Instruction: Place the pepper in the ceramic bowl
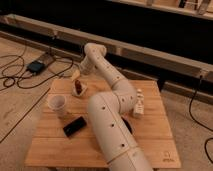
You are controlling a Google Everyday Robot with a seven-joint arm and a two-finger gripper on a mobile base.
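The pepper (78,88) is a small dark-red piece at the far left of the wooden table (155,135). My gripper (79,91) hangs down from the wrist right at the pepper, its pale parts around it. A pale cream block (76,75) sits just behind the gripper. The ceramic bowl (129,125) is almost wholly hidden behind my white arm (107,115); only a dark sliver of it shows at the arm's right side, mid-table.
A small white cup (57,103) stands at the left. A flat black slab (74,126) lies in front of it. A white bottle (138,104) stands on the right. Cables and a box (37,65) lie on the floor at left.
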